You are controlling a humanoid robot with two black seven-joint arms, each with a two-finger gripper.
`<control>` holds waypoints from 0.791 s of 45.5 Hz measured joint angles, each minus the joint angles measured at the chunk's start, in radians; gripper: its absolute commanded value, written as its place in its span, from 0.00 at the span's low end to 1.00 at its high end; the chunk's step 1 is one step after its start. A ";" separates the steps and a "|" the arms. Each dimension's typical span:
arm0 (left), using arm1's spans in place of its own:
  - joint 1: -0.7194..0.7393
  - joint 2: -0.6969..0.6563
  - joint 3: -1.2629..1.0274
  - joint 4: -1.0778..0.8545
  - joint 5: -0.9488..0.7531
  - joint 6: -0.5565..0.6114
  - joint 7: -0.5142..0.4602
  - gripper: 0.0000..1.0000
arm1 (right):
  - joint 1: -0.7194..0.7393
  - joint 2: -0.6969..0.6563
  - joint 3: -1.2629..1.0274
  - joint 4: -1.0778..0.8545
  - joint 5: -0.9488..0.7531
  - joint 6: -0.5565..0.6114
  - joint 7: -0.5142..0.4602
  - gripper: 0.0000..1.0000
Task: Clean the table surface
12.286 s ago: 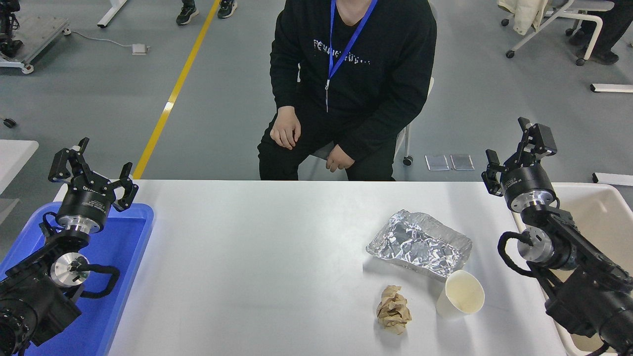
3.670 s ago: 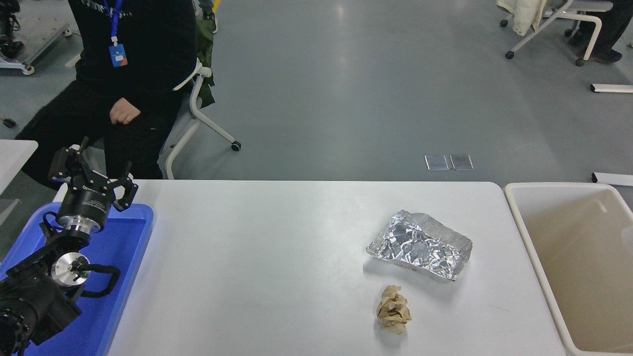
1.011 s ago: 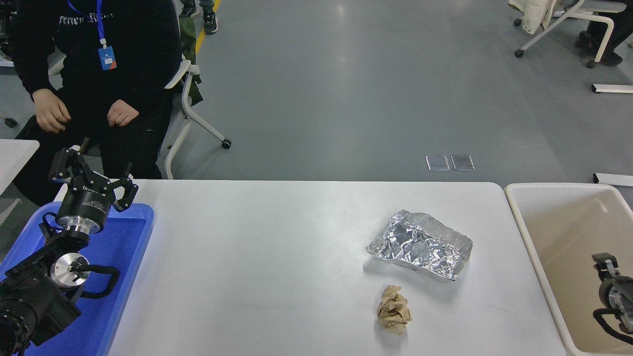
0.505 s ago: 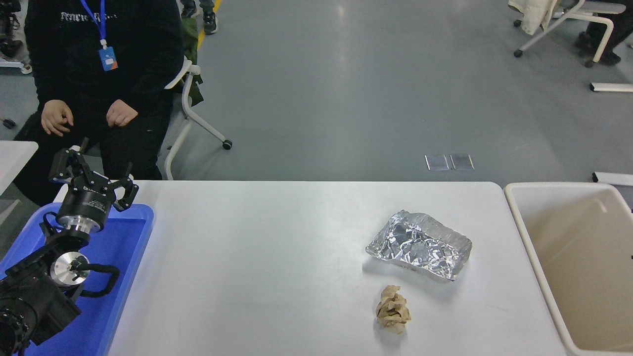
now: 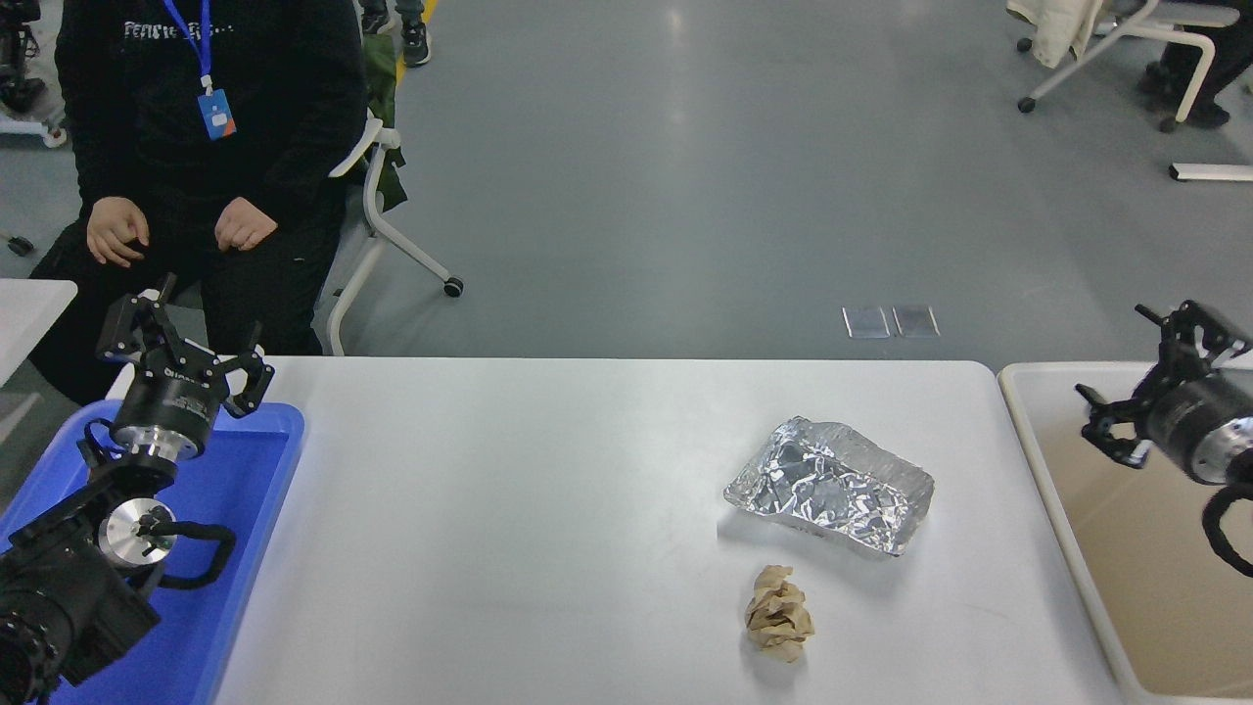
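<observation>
The white table surface [image 5: 509,529] holds a crumpled foil tray [image 5: 830,485] right of the middle and a brown wad of crumpled paper [image 5: 779,613] just in front of it. My right gripper [image 5: 1140,372] comes in from the right edge, raised over the beige tub [image 5: 1106,587], open with nothing between its fingers, well to the right of the foil tray. My left gripper [image 5: 181,338] stands parked at the lower left over the blue tray [image 5: 250,509], open and holding nothing.
A person in black with a blue lanyard sits at the far left behind the table, hands [image 5: 176,227] on their lap. An office chair [image 5: 392,215] stands beside them. Another small table's corner [image 5: 29,304] shows at the left edge.
My right arm, out of view half a second ago, has come back into the picture at the right edge above the beige tub. The paper cup seen at the start is gone from the table.
</observation>
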 measured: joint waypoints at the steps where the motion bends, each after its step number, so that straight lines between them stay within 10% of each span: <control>1: 0.000 0.000 0.000 0.000 0.000 0.000 0.000 1.00 | -0.003 0.032 0.009 0.003 -0.013 0.010 0.010 1.00; 36: 0.000 0.000 0.000 0.000 0.000 0.000 0.000 1.00 | 0.086 0.357 0.043 -0.180 -0.250 0.094 0.220 1.00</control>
